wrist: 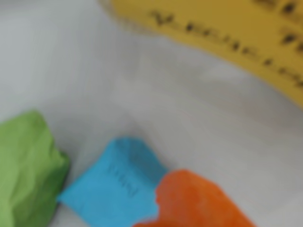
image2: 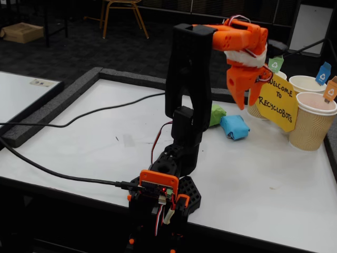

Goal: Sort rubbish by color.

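Hand (image2: 243, 100) hangs empty – grip unclear – above blue wad (image2: 235, 127); yellow sign (image2: 277, 102) close beside.

The robot arm (image2: 187, 79) is black and orange. Its long middle parts are black plastic with flat sides. The top part is bright orange, with a white band around it and thin red and white wires looping over the top. The tool (image2: 244, 100) is orange too and ends in pointed fingers. The bottom block (image2: 163, 197) is black with a pattern of small holes on its side. An orange piece sits on the front of it, with a tiny red light glowing. Red, white and black wires hang from that piece. A thin red wire runs up the black arm, and a black cable (image2: 58, 171) plugs into the bottom block.
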